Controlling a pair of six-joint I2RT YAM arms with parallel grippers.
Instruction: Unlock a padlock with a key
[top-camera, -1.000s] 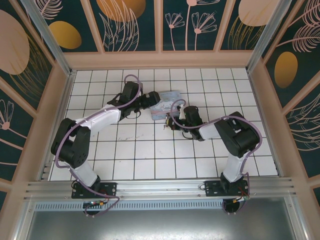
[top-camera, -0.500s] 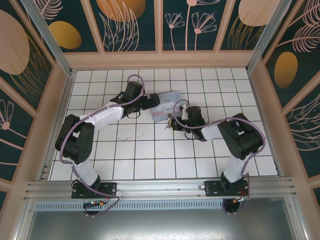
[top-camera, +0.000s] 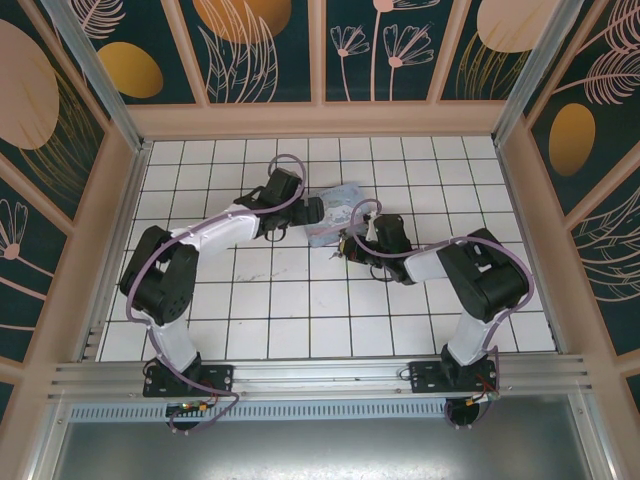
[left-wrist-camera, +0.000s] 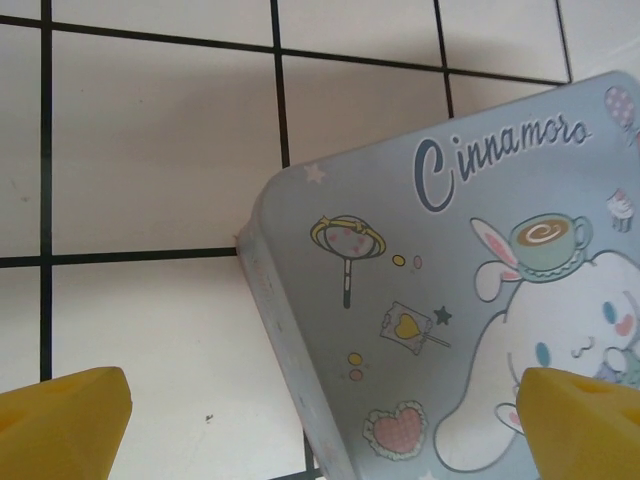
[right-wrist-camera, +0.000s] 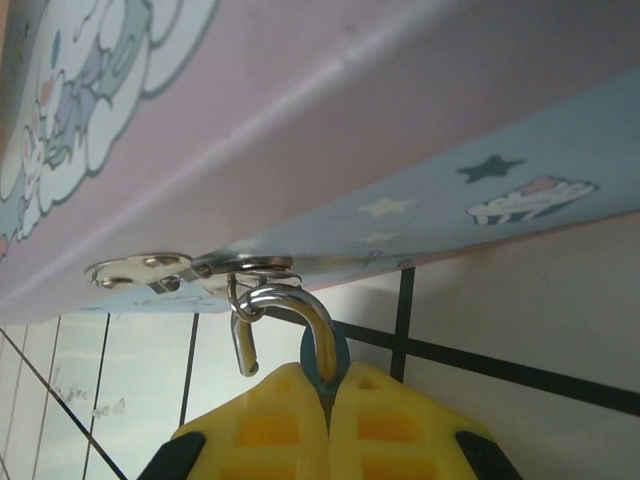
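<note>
A white tiled table (top-camera: 270, 300) with black grid lines sits inside walls (top-camera: 255, 50) of dark teal floral panels. Near its middle lies a pale blue cartoon-printed box (top-camera: 338, 203), with both arms reaching in to it. In the right wrist view, the right gripper (right-wrist-camera: 328, 378) has its yellow fingers pressed together on the padlock (right-wrist-camera: 312, 318), whose bluish body shows just between the fingertips. Its silver shackle curves up directly ahead of the gripper and hooks through the metal hasp (right-wrist-camera: 150, 268) on the box edge; the shackle's left leg ends free. The box side overhangs the gripper, with bare tile below and to the right. In the left wrist view, the left gripper (left-wrist-camera: 320, 430) is spread wide, the box corner between its fingertips (left-wrist-camera: 60, 420) and open tile ahead and to the left.
</note>
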